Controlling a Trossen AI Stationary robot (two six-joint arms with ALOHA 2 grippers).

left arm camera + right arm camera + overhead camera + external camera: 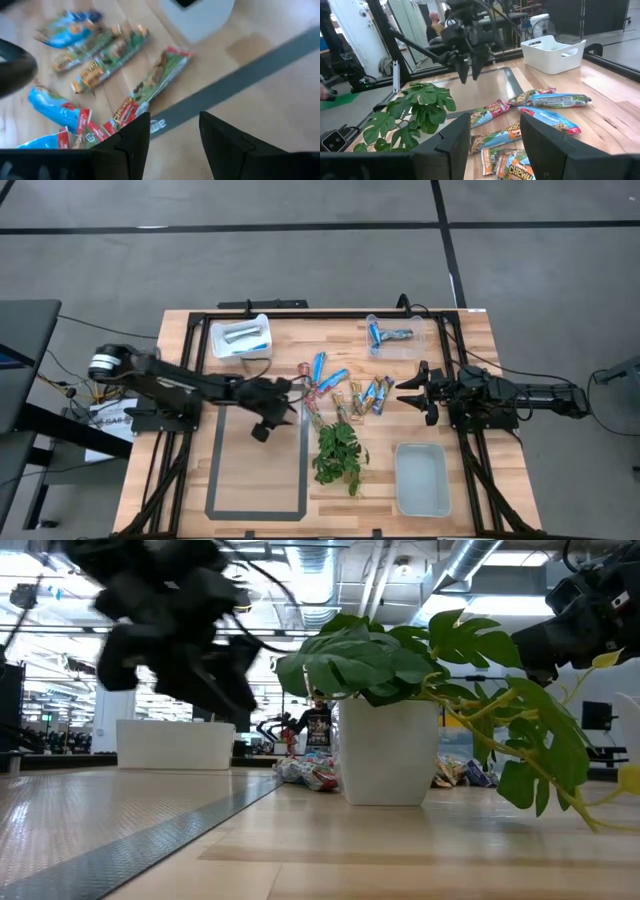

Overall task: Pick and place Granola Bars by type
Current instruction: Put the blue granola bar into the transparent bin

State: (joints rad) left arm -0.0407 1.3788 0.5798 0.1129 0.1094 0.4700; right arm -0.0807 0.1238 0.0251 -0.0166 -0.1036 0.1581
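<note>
White bin [241, 338] sitting at the back left of the table, holding two bars, one wrapper silvery, type not clear. Clear bin [395, 337] at the back right is holding two blue-wrapped bars [390, 335]. White tray [422, 478] at the front right is showing nothing inside. White pot [388, 752] standing in the low view with a green plant sprig [338, 452] spilling over it.

Granola Bars [345, 388] lying loose in a pile at mid table, between the two grippers, just behind the plant; blue-and-white, green-and-tan and red-ended wrappers are mixing together, some overlapping.

Left gripper [283, 406] hanging over the table just left of the pile, fingers apart, nothing between them. Right gripper [411, 392] hovering just right of the pile, fingers apart too, holding nothing.

Wooden table [190, 470] carrying a grey tape rectangle [257, 463] at front left. A black frame is running round the table edge. Grey floor with dark seams is lying beyond it. Low view is showing a big hall with ceiling ducts and lights; a person [436, 22] is standing far back in the right wrist view.

"CHEWY" reading on a wrapper [150, 87] in the left wrist view and on another [516, 172] in the right wrist view.
</note>
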